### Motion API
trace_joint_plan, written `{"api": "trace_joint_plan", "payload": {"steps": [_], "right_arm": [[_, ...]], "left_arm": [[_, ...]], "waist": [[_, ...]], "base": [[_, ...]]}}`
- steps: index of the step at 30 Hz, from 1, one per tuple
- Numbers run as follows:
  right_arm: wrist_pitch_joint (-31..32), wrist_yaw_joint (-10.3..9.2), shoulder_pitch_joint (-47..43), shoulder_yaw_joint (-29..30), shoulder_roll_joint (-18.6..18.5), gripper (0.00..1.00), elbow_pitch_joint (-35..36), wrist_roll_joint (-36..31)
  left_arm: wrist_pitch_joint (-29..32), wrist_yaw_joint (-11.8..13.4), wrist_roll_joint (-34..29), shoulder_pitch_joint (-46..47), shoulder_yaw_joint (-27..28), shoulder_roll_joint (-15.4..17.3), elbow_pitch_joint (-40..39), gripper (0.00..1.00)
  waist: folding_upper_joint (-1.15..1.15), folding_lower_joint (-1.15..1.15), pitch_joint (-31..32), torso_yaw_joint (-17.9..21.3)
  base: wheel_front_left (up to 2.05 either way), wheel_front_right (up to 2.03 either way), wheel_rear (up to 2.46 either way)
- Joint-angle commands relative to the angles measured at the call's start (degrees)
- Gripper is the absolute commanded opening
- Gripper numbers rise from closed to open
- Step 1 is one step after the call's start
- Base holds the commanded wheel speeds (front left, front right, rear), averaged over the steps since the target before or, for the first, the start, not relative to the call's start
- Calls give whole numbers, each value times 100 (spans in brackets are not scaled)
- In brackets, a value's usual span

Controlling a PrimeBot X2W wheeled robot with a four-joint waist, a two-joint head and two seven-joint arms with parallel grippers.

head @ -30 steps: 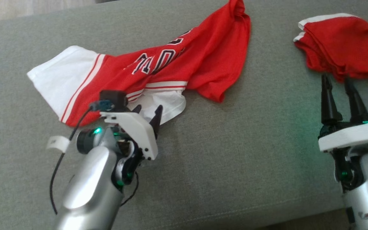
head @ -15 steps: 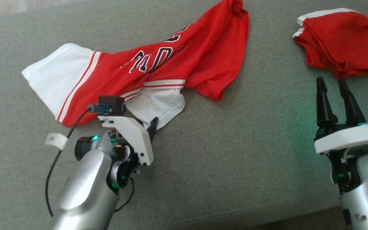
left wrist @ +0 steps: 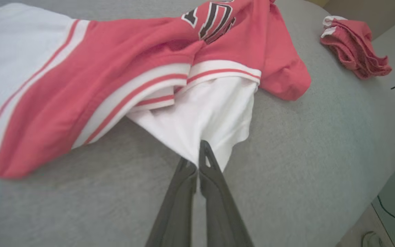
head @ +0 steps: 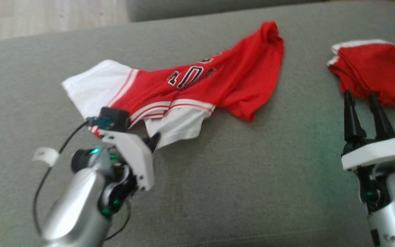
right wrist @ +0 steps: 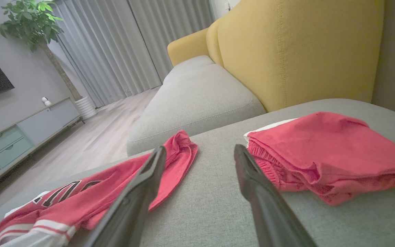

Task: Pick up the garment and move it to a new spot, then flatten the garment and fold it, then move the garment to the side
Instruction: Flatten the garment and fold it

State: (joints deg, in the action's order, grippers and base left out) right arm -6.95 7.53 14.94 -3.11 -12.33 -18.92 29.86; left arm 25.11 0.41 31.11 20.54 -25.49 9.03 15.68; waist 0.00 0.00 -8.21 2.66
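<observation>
Grey cushion (head: 252, 171) carries the jersey (head: 231, 75); its long axis runs from centre left to upper right of the head view. Left tool (left wrist: 194, 156), the nearer arm, is clamped on the white hem (left wrist: 211, 116). Right tool (head: 360, 99) stands wide and empty at lower right.

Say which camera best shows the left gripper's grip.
Left wrist view: left gripper shut on the jersey, at its white edge, close up. Head view half hides it; right wrist view gives the jersey's far end.
</observation>
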Motion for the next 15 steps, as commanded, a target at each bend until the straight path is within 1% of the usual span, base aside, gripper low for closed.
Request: {"api": "trace_joint_plan", "payload": {"steps": [1,4,8,12,15], "right_arm": [[46,-4,-62,-42,-70,100,161,-55],[90,-4,-158,50,-58,100,161,-85],[170,-4,-281,130,-22,100,195,-120],[249,-4,-349,172,-42,100,223,-148],[303,-4,-424,238,-61,100,235,-157]], "left_arm": [[246,-50,111,-93,222,346,-502,0],[808,-71,406,-530,330,728,-1108,0],[1366,56,666,-1134,527,1231,-1636,0],[1488,258,760,-1670,720,1496,-1836,0],[1392,379,783,-1978,816,1541,-1761,0]], "waist": [[0,0,298,-333],[0,0,426,-503],[0,0,535,-627],[0,0,546,-633],[0,0,536,-597]], "base": [[0,0,0],[0,0,0],[0,0,0],[0,0,0],[0,0,0]]}}
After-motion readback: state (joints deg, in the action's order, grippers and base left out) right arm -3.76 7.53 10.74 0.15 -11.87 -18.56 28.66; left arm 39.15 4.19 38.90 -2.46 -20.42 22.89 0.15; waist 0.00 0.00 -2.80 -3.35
